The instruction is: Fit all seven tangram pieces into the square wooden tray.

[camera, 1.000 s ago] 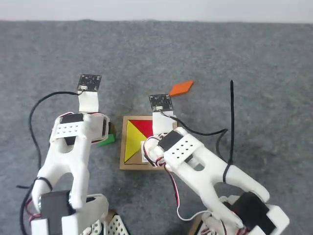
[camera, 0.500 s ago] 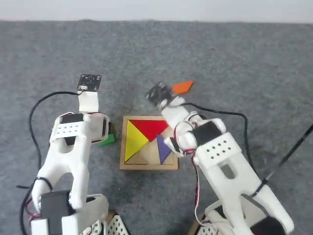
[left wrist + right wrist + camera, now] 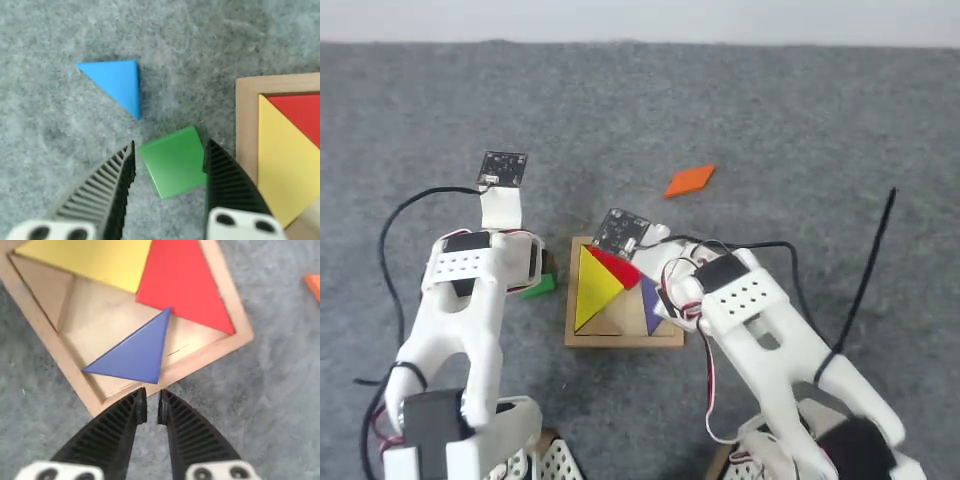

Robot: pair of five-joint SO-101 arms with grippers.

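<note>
Hanging low over the grey felt [image 3: 50, 30], the left gripper [image 3: 170, 145] has its jaws part open with nothing clamped. The green square [image 3: 176, 167] lies flat on the felt in the gap between them. It sits clear of one jaw and runs right up to the other, though whether it touches that jaw cannot be told. Ahead of the jaw tips, and apart from the green square, lies the light blue triangle [image 3: 117, 82], also flat on the felt. Just outside the jaw that the square crowds is the rim of the square wooden tray [image 3: 245, 125]. The yellow triangle [image 3: 285, 165] is seated inside along that rim, and the red triangle [image 3: 300, 112] lies against it farther ahead. The right gripper [image 3: 151, 399] has its jaws drawn almost together, with only a thin slit between the tips and nothing held in it. It hangs at the tray's outer edge. Directly ahead of those tips, inside the tray, lies the dark blue triangle [image 3: 135, 355]. One of its corners points away from the jaws and meets the edge of the red triangle. Bare tray floor shows on either side of it, and the yellow triangle is farther ahead again. In the high view the orange parallelogram [image 3: 690, 180] lies on the felt well beyond the tray, apart from both grippers.
</note>
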